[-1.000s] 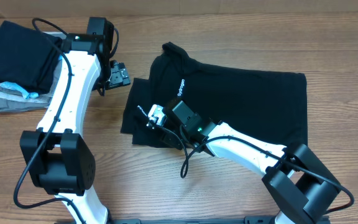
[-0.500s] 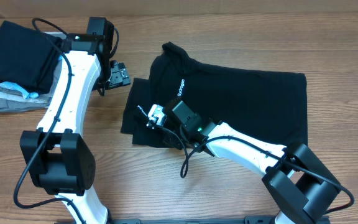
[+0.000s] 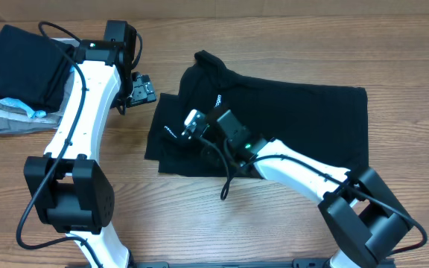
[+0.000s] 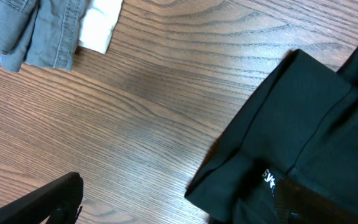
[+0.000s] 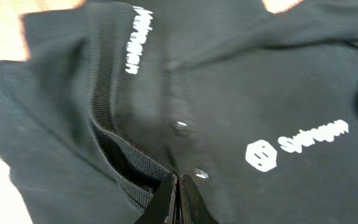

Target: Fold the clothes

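Observation:
The black T-shirt (image 3: pixel 304 119) lies partly folded at the table's middle and right, its collar toward the far left. My right gripper (image 3: pixel 192 123) is over the shirt's left part. In the right wrist view it (image 5: pixel 178 186) is shut, pinching the black fabric (image 5: pixel 278 81) beside the ribbed collar, near the white logo print (image 5: pixel 297 144). My left gripper (image 3: pixel 141 90) hangs just left of the shirt's left edge, open and empty. In the left wrist view its fingers (image 4: pixel 42 202) stand wide apart over bare wood, with the shirt's sleeve corner (image 4: pixel 303 124) at the right.
A folded black garment (image 3: pixel 21 63) rests on a grey garment with light-blue bits (image 3: pixel 10 113) at the far left. The left wrist view shows grey denim (image 4: pixel 36 31) and a white cloth (image 4: pixel 101 25) at its top left.
My right gripper has moved toward the far side and now partly covers the logo. The left arm has not moved.

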Tool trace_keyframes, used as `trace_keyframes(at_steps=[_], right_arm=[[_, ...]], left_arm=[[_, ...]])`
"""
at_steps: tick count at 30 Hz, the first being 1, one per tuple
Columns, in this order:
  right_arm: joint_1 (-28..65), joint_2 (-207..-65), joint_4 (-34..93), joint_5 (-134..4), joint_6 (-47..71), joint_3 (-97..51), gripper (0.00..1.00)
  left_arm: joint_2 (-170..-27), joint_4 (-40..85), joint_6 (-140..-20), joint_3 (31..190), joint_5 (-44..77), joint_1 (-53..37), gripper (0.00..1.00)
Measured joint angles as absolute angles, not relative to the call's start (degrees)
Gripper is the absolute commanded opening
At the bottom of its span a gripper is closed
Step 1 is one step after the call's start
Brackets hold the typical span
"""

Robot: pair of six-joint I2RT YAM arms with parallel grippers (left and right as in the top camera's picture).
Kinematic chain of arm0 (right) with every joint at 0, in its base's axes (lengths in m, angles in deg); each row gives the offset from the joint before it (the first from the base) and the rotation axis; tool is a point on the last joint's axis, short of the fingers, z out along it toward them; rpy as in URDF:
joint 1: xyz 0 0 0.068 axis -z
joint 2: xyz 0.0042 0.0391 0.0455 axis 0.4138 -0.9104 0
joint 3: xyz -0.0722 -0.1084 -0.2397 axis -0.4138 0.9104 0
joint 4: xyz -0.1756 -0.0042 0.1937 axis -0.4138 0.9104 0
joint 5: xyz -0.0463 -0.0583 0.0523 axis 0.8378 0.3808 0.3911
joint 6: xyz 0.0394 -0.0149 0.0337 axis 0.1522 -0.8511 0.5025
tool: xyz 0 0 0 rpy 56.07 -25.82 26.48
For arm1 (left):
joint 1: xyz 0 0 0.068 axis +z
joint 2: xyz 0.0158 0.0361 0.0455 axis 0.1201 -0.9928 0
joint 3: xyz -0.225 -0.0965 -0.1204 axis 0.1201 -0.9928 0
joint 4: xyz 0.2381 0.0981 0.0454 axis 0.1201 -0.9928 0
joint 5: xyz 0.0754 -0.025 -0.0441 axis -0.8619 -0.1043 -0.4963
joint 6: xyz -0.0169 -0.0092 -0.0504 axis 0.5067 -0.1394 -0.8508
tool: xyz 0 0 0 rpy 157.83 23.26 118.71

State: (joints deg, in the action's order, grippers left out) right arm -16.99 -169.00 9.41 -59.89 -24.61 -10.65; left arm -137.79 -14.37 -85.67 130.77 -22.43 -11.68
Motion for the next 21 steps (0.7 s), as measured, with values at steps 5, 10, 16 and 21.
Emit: trace_keyframes(at_steps=[5, 10, 16, 21], right_arm=[[-14.56, -169.0, 7.77, -59.87, -24.61, -10.65, 0.04], [-14.32, -169.92, 3.93, -59.87, -24.63, -10.67, 0.04], [-14.3, -178.18, -2.15, -58.89, -23.73, -10.58, 0.04], [-13.36, -179.62, -8.77, -56.35, -18.34, -10.62, 0.05]], left_arm=[[-137.79, -14.37, -85.67, 130.77, -22.43, -11.68, 1.0], [-137.79, -14.37, -85.67, 130.77, -22.43, -11.68, 1.0], [-137.79, -14.37, -85.67, 130.77, -22.43, -11.68, 1.0], [-137.79, -14.39, -85.67, 130.77, -22.43, -11.68, 1.0]])
